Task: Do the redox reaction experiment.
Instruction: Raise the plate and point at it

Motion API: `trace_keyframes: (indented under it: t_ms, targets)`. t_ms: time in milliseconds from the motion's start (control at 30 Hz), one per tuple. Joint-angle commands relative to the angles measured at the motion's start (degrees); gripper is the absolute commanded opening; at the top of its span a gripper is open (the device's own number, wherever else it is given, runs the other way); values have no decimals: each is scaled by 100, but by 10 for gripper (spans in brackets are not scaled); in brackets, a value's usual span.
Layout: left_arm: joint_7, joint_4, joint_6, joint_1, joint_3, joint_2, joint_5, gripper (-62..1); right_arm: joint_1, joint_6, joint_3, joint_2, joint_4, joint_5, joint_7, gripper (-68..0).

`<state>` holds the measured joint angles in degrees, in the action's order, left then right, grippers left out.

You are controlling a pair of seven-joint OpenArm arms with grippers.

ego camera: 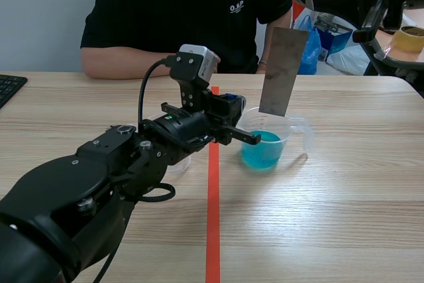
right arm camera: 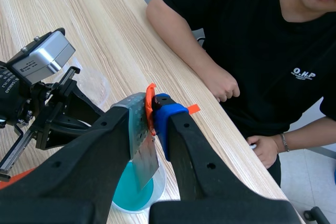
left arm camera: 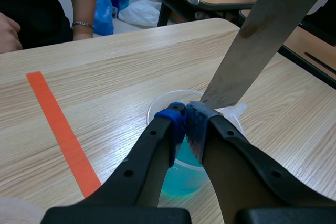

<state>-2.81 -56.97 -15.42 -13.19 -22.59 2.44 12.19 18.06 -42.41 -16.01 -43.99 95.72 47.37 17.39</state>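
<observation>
A clear plastic beaker [ego camera: 271,138] holding blue liquid [ego camera: 263,152] stands just right of the red tape line. A grey metal plate [ego camera: 283,71] hangs upright over it, its lower edge about level with the far rim. My right gripper [right arm camera: 149,116] is shut on the red-orange piece that the plate [right arm camera: 142,140] hangs from, above the beaker [right arm camera: 137,192]. My left gripper [left arm camera: 185,121] is shut, its tips over the beaker's [left arm camera: 157,109] opening next to the plate [left arm camera: 257,40]. I cannot tell whether it touches the rim. In the scene view the left gripper [ego camera: 233,105] sits at the beaker's left side.
A person sits across the table with forearms [ego camera: 126,63] resting on it. An empty clear beaker stands behind my left arm. A keyboard [ego camera: 9,87] is at the far left edge. A tape roll [ego camera: 407,38] sits on a side table behind.
</observation>
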Motion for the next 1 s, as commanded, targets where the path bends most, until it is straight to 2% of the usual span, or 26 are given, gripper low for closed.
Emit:
trace_keyframes:
  t_ms: [0, 533, 633, 800, 933, 967]
  targets:
    - [-74, -61, -15, -107, 15, 70, 37, -582, 101, -31, 111, -59, 55, 44, -85, -667]
    - [-76, -61, -13, -107, 17, 50, 7, -582, 101, -31, 111, -59, 55, 44, -85, -667]
    - [-70, -61, -9, -83, 101, -35, -179, -582, 101, -31, 111, -59, 55, 44, -85, -667]
    - [33, -229, -66, 243, 623, -518, -352, -582, 101, -31, 111, -59, 57, 46, -90, -667]
    - [103, -1161, -557, 981, 1198, -1141, -350, -582, 101, -31, 111, -59, 57, 44, -85, -667]
    - [101, -1467, -599, 1217, 1331, -1296, -350, -582, 101, -31, 111, -61, 57, 44, -83, -667]
